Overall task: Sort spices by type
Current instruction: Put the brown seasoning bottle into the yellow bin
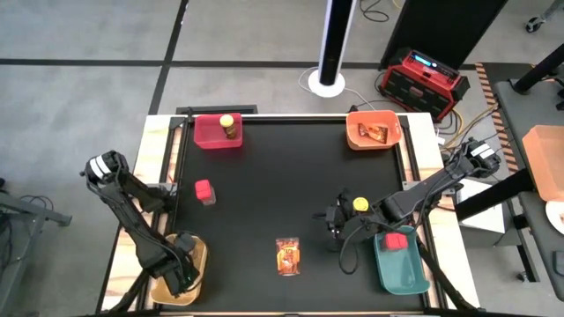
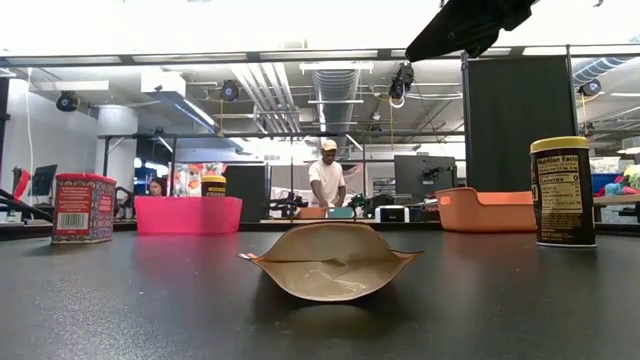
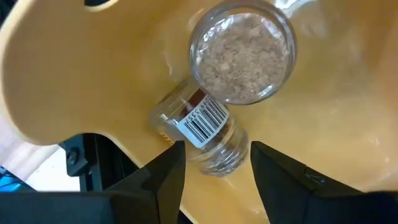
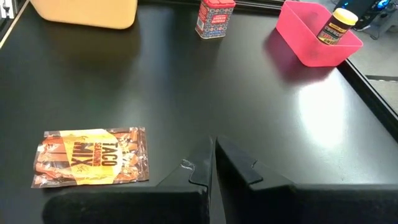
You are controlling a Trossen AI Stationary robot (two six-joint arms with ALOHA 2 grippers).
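Hovering open over two small clear glass jars (image 3: pixel 214 134) in the yellow bin (image 1: pixel 199 264), the left tool (image 3: pixel 214 163) is seen. Its delivery appears finished. The closed right tool (image 4: pixel 213 163) is poised near the yellow-lidded dark jar (image 1: pixel 360 204), probably to be gripped next.

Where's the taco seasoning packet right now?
High view: the taco packet lies flat on the table's near middle, between the yellow bin and teal bin.

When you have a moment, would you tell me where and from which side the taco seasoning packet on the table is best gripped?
The taco seasoning packet lies flat on the black table, printed face up, apart from everything else. Probably best to come straight down and pinch one sealed short edge, since the low view shows its middle bulging while the ends taper thin. The right gripper is nearest.
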